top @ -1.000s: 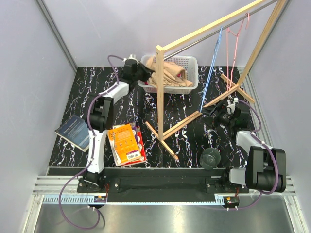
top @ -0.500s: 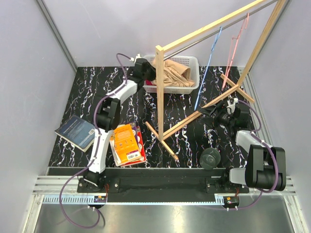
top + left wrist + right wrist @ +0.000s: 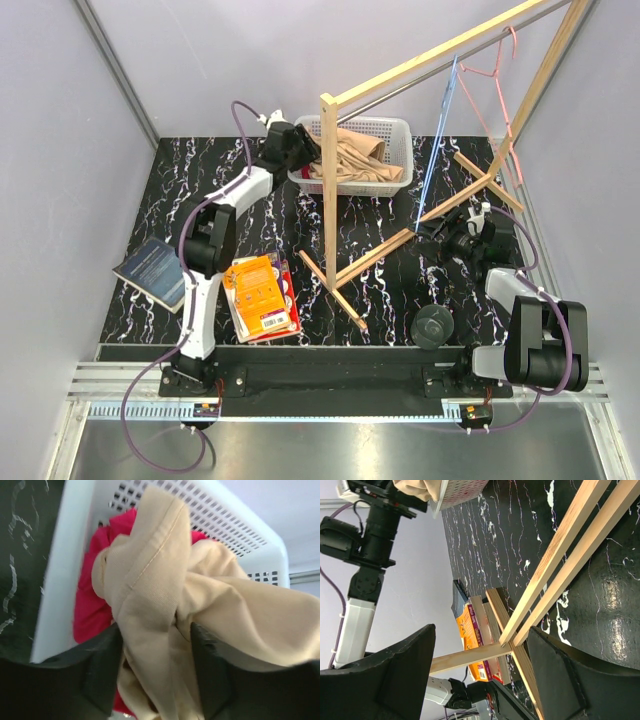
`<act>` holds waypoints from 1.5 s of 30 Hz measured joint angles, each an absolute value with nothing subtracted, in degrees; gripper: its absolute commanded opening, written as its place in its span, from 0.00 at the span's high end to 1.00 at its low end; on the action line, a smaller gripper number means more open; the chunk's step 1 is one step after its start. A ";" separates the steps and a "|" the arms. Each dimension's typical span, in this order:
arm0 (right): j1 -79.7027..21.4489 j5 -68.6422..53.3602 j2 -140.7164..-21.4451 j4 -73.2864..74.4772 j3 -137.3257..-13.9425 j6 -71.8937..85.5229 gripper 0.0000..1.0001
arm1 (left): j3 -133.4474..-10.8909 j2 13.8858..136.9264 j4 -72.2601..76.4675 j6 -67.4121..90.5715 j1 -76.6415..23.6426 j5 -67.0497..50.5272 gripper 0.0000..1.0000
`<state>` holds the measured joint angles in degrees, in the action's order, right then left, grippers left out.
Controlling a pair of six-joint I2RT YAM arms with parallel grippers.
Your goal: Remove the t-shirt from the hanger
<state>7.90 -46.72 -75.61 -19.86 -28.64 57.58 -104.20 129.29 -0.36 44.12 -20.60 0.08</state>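
1. At the far side of the table point(image 3: 200, 180), the left gripper point(image 3: 155, 667) reaches over the rim of the white basket point(image 3: 62, 580). Its jaws are opening around a fold of the beige t-shirt point(image 3: 165, 595).
2. That t-shirt lies bunched in the basket on top of a red garment point(image 3: 90, 615). It is probably being dropped there with the other laundry.
3. The blue hanger point(image 3: 437, 140) and the pink hanger point(image 3: 492, 75) hang bare from the rack rail point(image 3: 420, 65), so the shirt is already off. The release seems to be under way.
4. The right gripper point(image 3: 477, 675) sits low beside the rack's wooden foot point(image 3: 555, 565), jaws spread wide and gripping nothing. It appears parked out of the way.
5. An orange book point(image 3: 262, 295) near the left arm's base carries printing, and a dark book point(image 3: 155, 270) lies beside it. No word on either is large enough to read.
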 measured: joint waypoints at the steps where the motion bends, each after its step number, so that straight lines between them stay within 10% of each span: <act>1: 7.90 -46.76 -75.61 -19.86 -28.64 57.60 0.18 | -104.22 128.51 -0.67 43.11 -20.40 0.05 0.26; 18: 7.90 -47.16 -69.12 -16.36 -27.62 57.41 0.18 | -93.14 106.98 -1.17 37.26 -20.23 -1.78 0.22; 45: 7.99 -36.29 -44.27 8.45 -24.56 47.97 0.00 | -31.40 46.33 3.36 36.18 -25.61 -21.23 0.16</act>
<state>7.99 -36.29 -44.27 8.45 -24.56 47.97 -31.40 46.33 3.36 36.18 -25.61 -21.23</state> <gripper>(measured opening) 0.993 0.828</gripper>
